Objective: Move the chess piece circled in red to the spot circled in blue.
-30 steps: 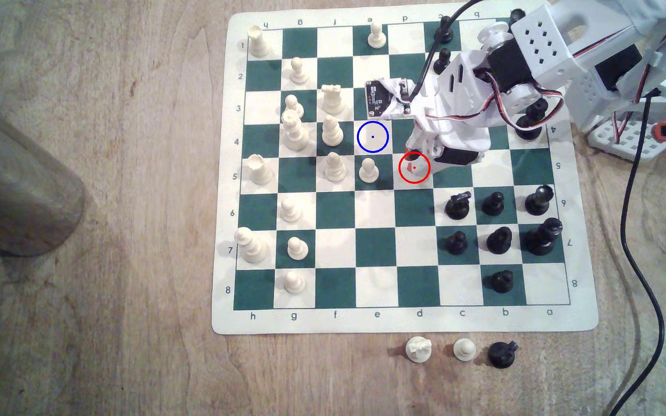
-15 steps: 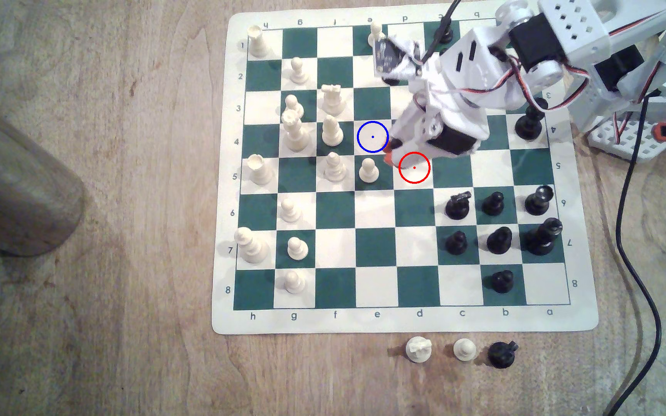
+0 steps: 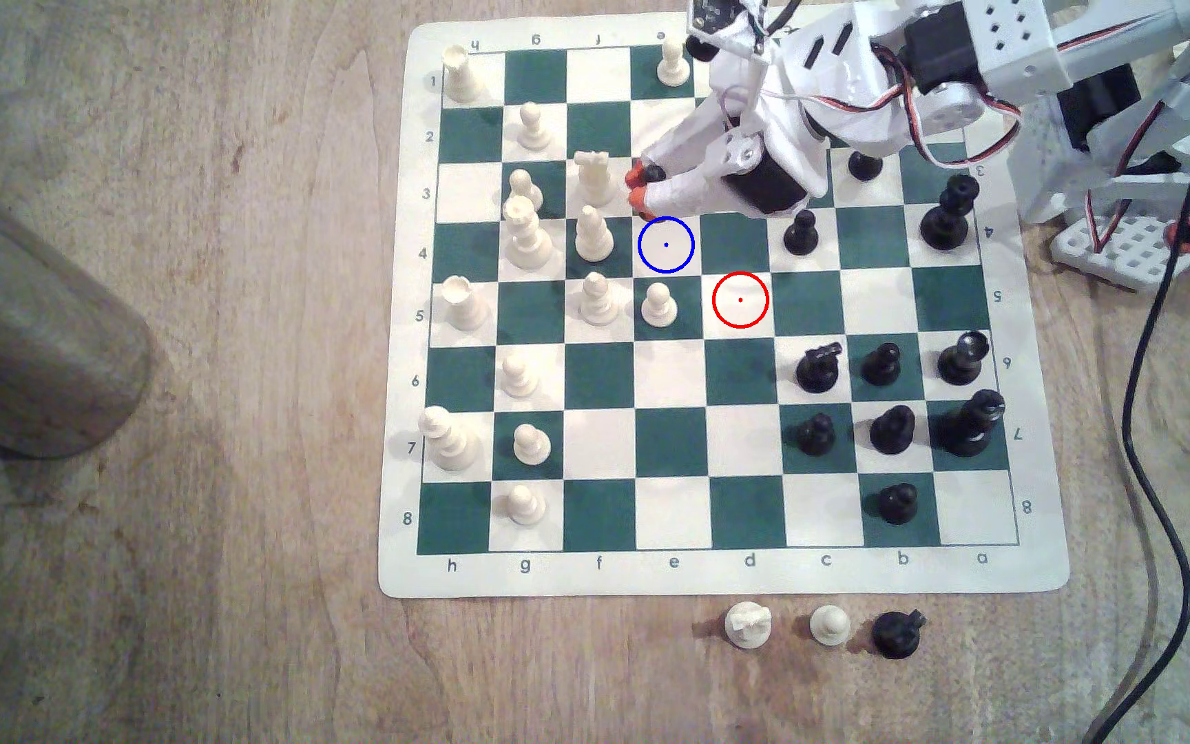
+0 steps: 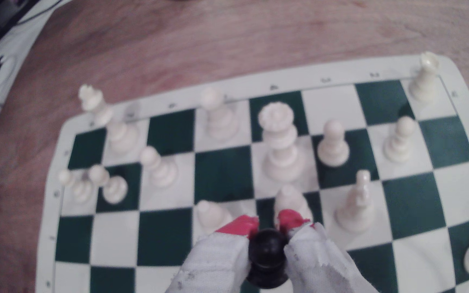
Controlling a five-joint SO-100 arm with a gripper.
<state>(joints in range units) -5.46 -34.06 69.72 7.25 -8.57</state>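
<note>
The chess piece, a small black pawn, hangs lifted off the board between the red-tipped, white-taped fingers of my gripper, which is shut on it. In the exterior view it is over the row-3 squares, just above the spot, a cream square with a blue ring and dot. The red-ringed cream square is bare. In the wrist view the chess piece sits clamped by its ball head in my gripper, its base partly hidden.
Cream pieces crowd the spot: a knight, a bishop and a pawn. A black pawn stands two squares to the exterior view's right. Three captured pieces lie below the board. A metal cylinder stands at the left.
My gripper lifted the black pawn off the red-ringed square and carried it up and to the exterior view's left, past the blue ring, to over row 3.
</note>
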